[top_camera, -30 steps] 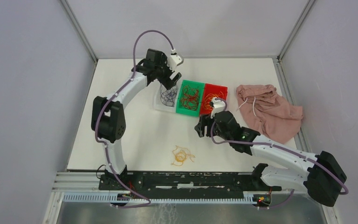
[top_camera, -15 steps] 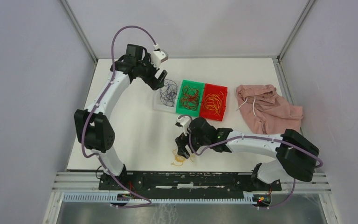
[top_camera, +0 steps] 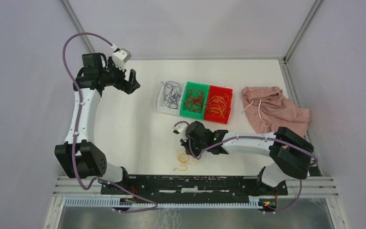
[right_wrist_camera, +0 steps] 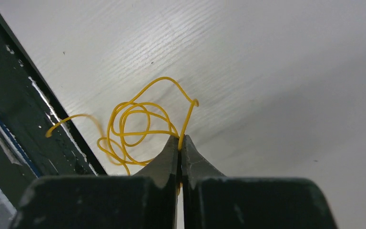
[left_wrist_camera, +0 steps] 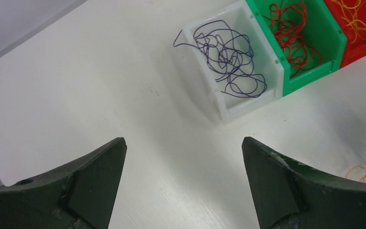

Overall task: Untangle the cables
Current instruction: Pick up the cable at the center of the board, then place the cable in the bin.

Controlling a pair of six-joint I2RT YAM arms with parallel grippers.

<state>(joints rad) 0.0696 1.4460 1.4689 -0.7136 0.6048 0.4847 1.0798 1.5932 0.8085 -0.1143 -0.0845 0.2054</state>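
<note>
two arms show on my feeds. my left gripper (top_camera: pixel 132 82) hangs above the far left of the table (top_camera: pixel 138 129), fingers spread wide with nothing between them, well apart from the bins. right of it sits a white bin (top_camera: pixel 167 111) with loose dark purple cables (top_camera: pixel 172 93) inside, one end poking over its rim. nearer to me, my right gripper (top_camera: pixel 187 145) is down at the yellow tangle (top_camera: pixel 185 160) by the table's near edge, fingers pinched tight on one strand of it. in the same row as the white bin and touching it, a green bin (top_camera: pixel 196 84) holds red cables (top_camera: pixel 194 100), then a red bin (top_camera: pixel 221 88) holds yellow cables (top_camera: pixel 218 104). a pink cloth (top_camera: pixel 276 114) lies crumpled at far right.
</note>
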